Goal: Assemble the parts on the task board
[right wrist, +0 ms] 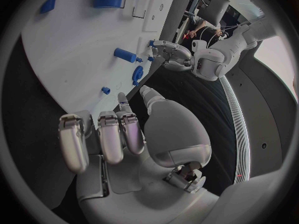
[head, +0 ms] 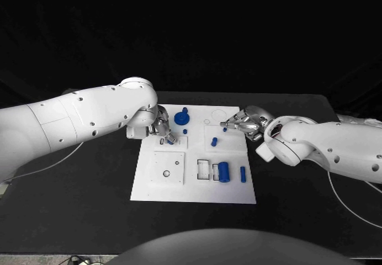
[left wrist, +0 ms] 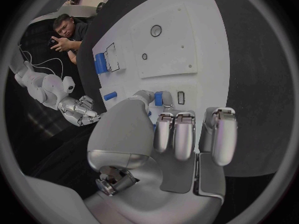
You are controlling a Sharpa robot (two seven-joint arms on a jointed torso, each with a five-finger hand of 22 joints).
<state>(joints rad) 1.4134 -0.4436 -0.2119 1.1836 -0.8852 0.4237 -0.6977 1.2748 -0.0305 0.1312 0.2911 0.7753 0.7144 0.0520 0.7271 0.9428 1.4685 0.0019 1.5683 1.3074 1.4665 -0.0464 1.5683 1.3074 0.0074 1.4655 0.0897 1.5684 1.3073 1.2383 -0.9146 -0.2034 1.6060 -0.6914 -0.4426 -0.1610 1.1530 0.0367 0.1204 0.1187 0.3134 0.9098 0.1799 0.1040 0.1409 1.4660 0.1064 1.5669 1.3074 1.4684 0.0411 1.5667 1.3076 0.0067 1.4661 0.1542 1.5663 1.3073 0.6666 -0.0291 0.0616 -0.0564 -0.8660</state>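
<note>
Nearest the camera on the white plastic task board [head: 155, 185], the fat blue plastic cylinder [head: 224, 171] looks light, stiff, slick, so grab its middle; left hand [head: 158, 130] pinches a small blue peg [left wrist: 159, 98], right hand [head: 245, 122] hangs loose-fingered, empty.

The flat white task board [head: 156, 185] looks like smooth matt plastic, and the small blue cylinder part [head: 224, 172] lying on it near its front edge has the same dull plastic look. Beside the board, the left hand [head: 159, 130] and right hand [head: 245, 122] are polished silver metal with glossy highlights, on arms of smooth, slightly shiny white shell, above a matt black table [head: 72, 210].
</note>
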